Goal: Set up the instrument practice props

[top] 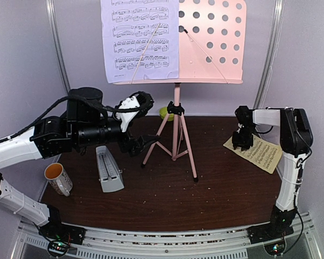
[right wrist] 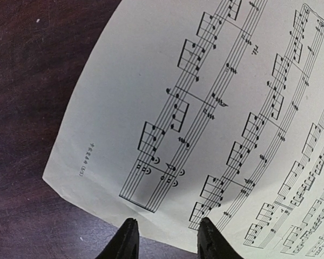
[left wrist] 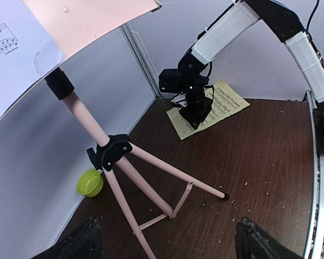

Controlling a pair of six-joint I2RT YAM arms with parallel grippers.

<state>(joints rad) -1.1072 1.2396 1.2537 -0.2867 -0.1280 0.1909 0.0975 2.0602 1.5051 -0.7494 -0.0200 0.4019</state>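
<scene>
- Right wrist view: the pale-yellow page (right wrist: 216,108) lies on the dark desk (right wrist: 21,81), printed side up, its surface bowed rather than flat.
- The right jaws stand partly apart with a clear gap. Both tips are at the page's near edge, and the paper runs across the gap between them. I cannot tell whether they touch the paper.
- Top external view: the right arm (top: 291,135) reaches down over the inner corner of that page, which lies at the desk's right side, well apart from the pink music stand (top: 175,129).
- The stand is upright on its tripod at the back middle. A lavender page (top: 140,40) covers the left half of its perforated panel; the right half is bare.
- The left jaws are wide apart and hold nothing. They hover just left of the stand's legs, clear of them.
- The grey metronome (top: 109,170) stands on the desk below the left arm (top: 70,135), left of the tripod.
- A white mug (top: 58,178) sits near the left edge, and a green bowl (left wrist: 90,182) lies behind the stand.
</scene>
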